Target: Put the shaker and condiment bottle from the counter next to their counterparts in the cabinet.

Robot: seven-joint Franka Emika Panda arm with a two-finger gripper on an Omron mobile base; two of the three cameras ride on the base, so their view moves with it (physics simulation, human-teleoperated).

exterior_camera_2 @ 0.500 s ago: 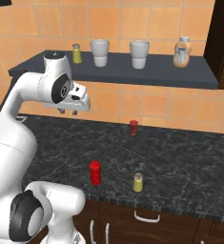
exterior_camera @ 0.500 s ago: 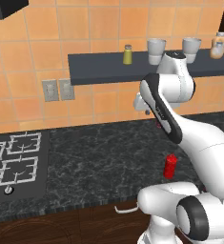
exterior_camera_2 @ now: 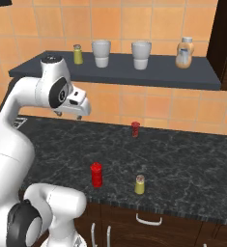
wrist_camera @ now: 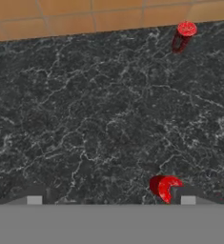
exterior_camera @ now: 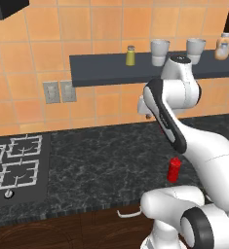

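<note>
The red condiment bottle (exterior_camera_2: 96,174) stands near the front edge of the black counter (exterior_camera_2: 182,159), with the olive-yellow shaker (exterior_camera_2: 140,185) just to its right. My gripper (exterior_camera_2: 67,115) hangs open well above the counter, to the left of and higher than both. In the hand view its fingertips (wrist_camera: 187,196) stand wide apart with nothing between them, and the condiment bottle's cap (wrist_camera: 166,187) shows beside the right tip. On the dark cabinet shelf (exterior_camera_2: 134,75) stand the counterparts: a yellow-green shaker (exterior_camera_2: 78,54) at the left and a tan-orange bottle (exterior_camera_2: 184,53) at the right.
Two grey cups (exterior_camera_2: 101,53) (exterior_camera_2: 141,54) stand between the counterparts on the shelf. A tiny red cup-like item (exterior_camera_2: 135,129) sits by the tiled back wall. A stove top (exterior_camera: 13,165) lies at the counter's left end, with wall sockets (exterior_camera: 59,91) above it.
The hand has tipped down very slightly. The bottle, the shaker and the things on the shelf stand as before.
</note>
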